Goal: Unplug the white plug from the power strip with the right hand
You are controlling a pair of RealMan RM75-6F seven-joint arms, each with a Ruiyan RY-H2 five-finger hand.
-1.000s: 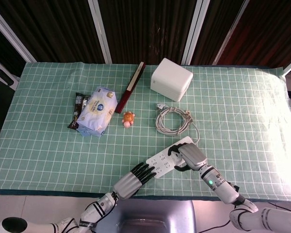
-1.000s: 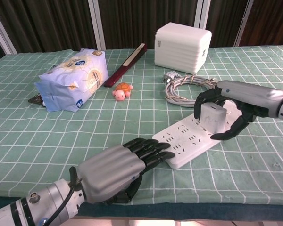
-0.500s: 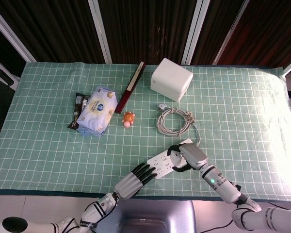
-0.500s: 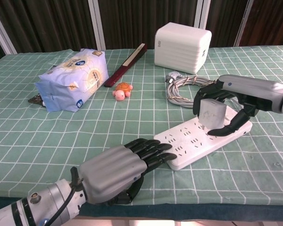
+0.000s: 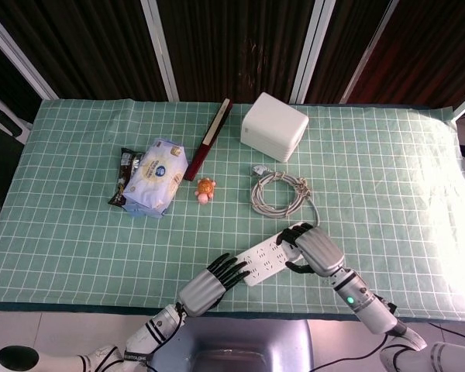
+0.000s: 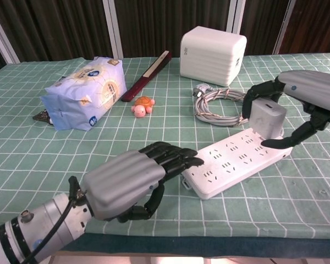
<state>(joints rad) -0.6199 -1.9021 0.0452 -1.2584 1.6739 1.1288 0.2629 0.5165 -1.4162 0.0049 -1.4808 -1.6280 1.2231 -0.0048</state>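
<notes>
While my right hand (image 6: 297, 110) pinches the white plug (image 6: 267, 119) between its dark fingertips (image 6: 252, 94) on the far face and the thumb on the near one, the plug is held up above the right end of the power strip (image 6: 231, 168), and from the chest view I can tell that its prongs are fully out of the socket. It looks like a small, rigid block with smooth plastic sides, so I judge it light but slippery: the hold belongs low on its two broad flat faces, close to the strip, and the pull had to go straight up along the prongs, not at a slant, which could jam them or lift the strip with it. My left hand (image 6: 133, 179) has its fingers stretched out nearly straight at the near left end of the strip, touching or just beside its corner (it grips nothing that I can see), and I reckon it is there to hold the strip to the counter (image 5: 77, 232). The strip's coiled cable (image 5: 279, 194) lies just beyond, limp, and should not resist.
</notes>
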